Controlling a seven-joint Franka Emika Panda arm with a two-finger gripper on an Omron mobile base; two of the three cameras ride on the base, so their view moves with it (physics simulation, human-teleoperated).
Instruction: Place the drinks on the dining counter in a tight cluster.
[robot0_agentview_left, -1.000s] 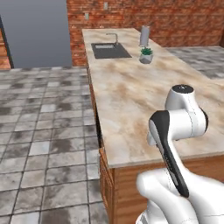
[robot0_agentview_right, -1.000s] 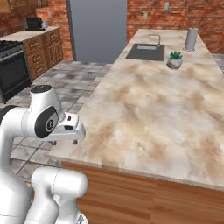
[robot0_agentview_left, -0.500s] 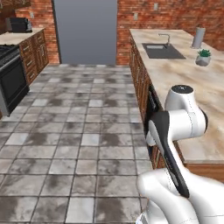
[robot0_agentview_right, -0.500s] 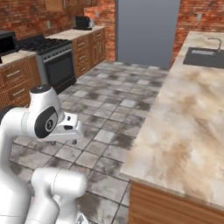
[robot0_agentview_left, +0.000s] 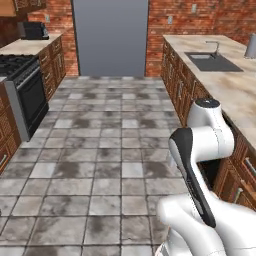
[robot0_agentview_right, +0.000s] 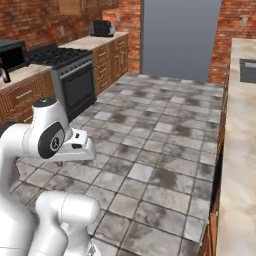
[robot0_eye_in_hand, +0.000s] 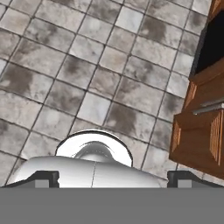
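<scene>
Hand view: the gripper (robot0_eye_in_hand: 112, 177) points down at the grey tiled floor (robot0_eye_in_hand: 87, 78), its finger tips (robot0_eye_in_hand: 41, 178) set wide apart with nothing between them, a posture that suits travel rather than grasping. A wooden cabinet base (robot0_eye_in_hand: 199, 131) stands just beside it. Left base view: the folded arm (robot0_agentview_left: 200, 150) rises beside the dining counter (robot0_agentview_left: 235, 90), which runs back along the right with a sink (robot0_agentview_left: 212, 61) set into it. A dark bottle can be partly made out at the far left edge of the right base view. Beyond, the stove (robot0_agentview_left: 20, 85) lines the left wall; a grey panel (robot0_agentview_left: 110, 37) and red brick wall (robot0_agentview_left: 200, 17) close the room.
</scene>
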